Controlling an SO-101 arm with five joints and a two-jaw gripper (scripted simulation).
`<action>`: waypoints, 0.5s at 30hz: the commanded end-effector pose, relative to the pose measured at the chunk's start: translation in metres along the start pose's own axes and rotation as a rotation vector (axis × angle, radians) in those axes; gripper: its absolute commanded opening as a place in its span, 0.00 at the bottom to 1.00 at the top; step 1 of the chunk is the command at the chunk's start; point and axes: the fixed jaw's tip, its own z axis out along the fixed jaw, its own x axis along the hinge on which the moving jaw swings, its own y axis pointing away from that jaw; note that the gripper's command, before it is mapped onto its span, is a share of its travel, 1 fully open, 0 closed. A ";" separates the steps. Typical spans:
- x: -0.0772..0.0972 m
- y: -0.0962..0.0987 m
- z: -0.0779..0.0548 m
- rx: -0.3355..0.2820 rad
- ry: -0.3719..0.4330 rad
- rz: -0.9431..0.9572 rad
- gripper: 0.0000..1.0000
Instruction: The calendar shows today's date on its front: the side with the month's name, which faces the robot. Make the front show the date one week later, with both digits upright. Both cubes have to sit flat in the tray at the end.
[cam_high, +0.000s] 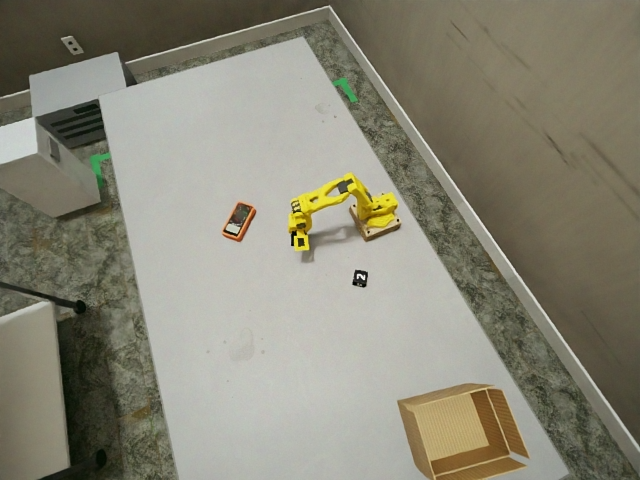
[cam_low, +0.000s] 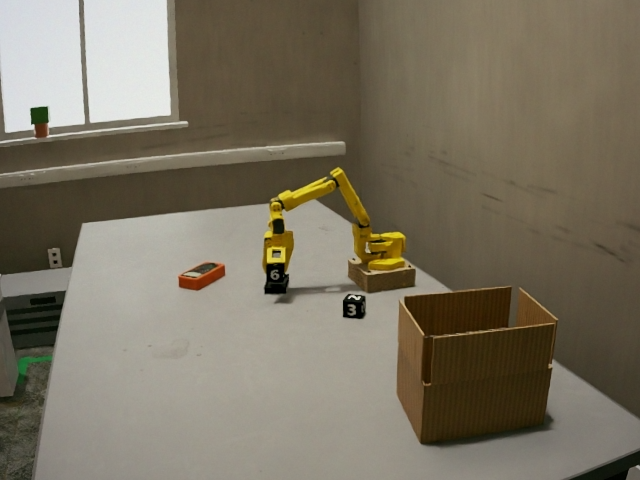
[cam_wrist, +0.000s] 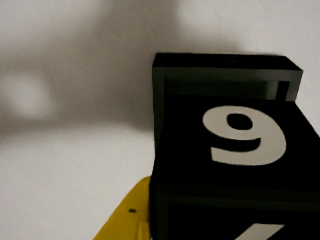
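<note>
My yellow gripper (cam_low: 275, 272) points down at the middle of the table and is shut on a black number cube (cam_wrist: 230, 187). That cube shows a 6 toward the exterior camera, and a 9 and a 7 in the wrist view. A low dark block, probably the calendar tray (cam_low: 276, 287), lies right under the cube and shows behind it in the wrist view (cam_wrist: 223, 74). I cannot tell whether they touch. The second black cube (cam_high: 360, 277) (cam_low: 353, 305) lies apart on the table, nearer the arm's base, with a 2 on top and a 3 on its side. In the overhead view the gripper (cam_high: 299, 241) hides the tray.
An orange handheld device (cam_high: 239, 220) lies flat to the left of the gripper. An open cardboard box (cam_high: 460, 431) stands near the table's front right corner. The arm's base sits on a wooden block (cam_high: 375, 223).
</note>
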 end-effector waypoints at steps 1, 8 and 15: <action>0.001 -0.003 -0.011 0.027 -0.007 0.011 0.00; 0.001 -0.002 -0.020 0.027 -0.007 0.011 0.00; 0.002 0.000 -0.030 0.027 -0.007 0.011 0.00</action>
